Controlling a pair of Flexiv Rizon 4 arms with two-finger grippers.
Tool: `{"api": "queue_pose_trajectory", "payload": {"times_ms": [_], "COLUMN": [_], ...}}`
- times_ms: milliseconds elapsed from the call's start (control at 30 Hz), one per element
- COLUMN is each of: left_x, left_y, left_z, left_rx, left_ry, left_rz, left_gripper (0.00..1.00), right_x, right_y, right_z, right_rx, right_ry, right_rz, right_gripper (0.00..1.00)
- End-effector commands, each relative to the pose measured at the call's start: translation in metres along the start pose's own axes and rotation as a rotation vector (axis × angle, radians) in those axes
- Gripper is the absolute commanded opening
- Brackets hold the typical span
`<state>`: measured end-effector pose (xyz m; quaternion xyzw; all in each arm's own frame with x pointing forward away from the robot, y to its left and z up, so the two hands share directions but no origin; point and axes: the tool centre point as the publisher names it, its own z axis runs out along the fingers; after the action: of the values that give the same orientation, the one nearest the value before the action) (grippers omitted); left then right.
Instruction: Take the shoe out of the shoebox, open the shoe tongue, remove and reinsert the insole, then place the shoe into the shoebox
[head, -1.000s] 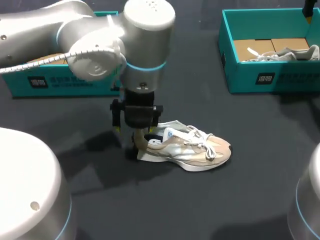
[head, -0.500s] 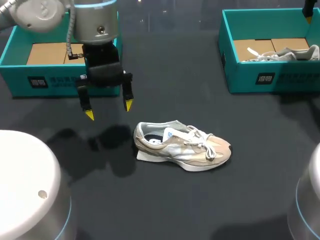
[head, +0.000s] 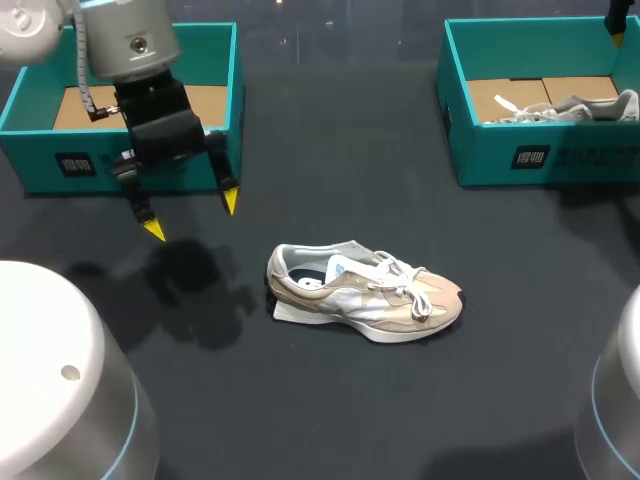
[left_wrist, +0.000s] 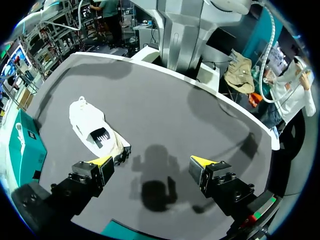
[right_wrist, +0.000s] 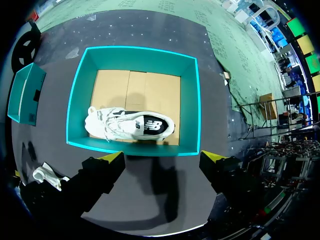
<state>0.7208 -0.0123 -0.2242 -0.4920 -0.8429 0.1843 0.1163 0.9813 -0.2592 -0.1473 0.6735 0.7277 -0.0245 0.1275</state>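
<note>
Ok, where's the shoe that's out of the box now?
Head view: the shoe lies upright on the table near the middle, outside the left shoebox and right shoebox, toe toward my right. The left gripper hangs open off its heel end, not touching.

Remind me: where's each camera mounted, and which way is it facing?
Head view: above, behind; looks down on table; left arm, open left gripper show.
Left wrist view: over table, looks down past left gripper at loose shoe.
Right wrist view: over right shoebox, looks down; open right gripper shows.
Head and left wrist share the loose shoe.
</note>
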Motion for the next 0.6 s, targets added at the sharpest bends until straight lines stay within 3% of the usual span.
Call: {"api": "queue_pose_trajectory", "payload": {"times_ms": [33,200,367,467,500,533,600], "left_x": [0.006,0.016,0.023,0.025,0.025,0.025,0.025], "left_y": [0.012,0.022,0.026,0.028,0.027,0.026,0.026], "left_z": [-0.003,0.0,0.011,0.022,0.027,0.031,0.031], "left_rx": [0.148,0.286,0.52,0.606,0.594,0.509,0.509], "left_ry": [-0.053,-0.129,-0.257,-0.299,-0.293,-0.258,-0.258], "left_rz": [-0.194,-0.386,-0.604,-0.749,-0.787,-0.82,-0.82], "left_gripper": [1.0,1.0,1.0,1.0,1.0,1.0,1.0], "right_x": [0.0,0.0,0.0,0.0,0.0,0.0,0.0], "right_y": [0.001,0.001,0.001,0.001,0.001,0.001,0.001], "right_z": [0.0,0.0,0.0,0.0,0.0,0.0,0.0], "right_rx": [0.001,0.001,0.001,0.001,0.001,0.001,0.001], "right_ry": [0.0,0.0,0.0,0.0,0.0,0.0,0.0], "right_rz": [0.0,0.0,0.0,0.0,0.0,0.0,0.0], "right_gripper": [1.0,1.0,1.0,1.0,1.0,1.0,1.0]}}
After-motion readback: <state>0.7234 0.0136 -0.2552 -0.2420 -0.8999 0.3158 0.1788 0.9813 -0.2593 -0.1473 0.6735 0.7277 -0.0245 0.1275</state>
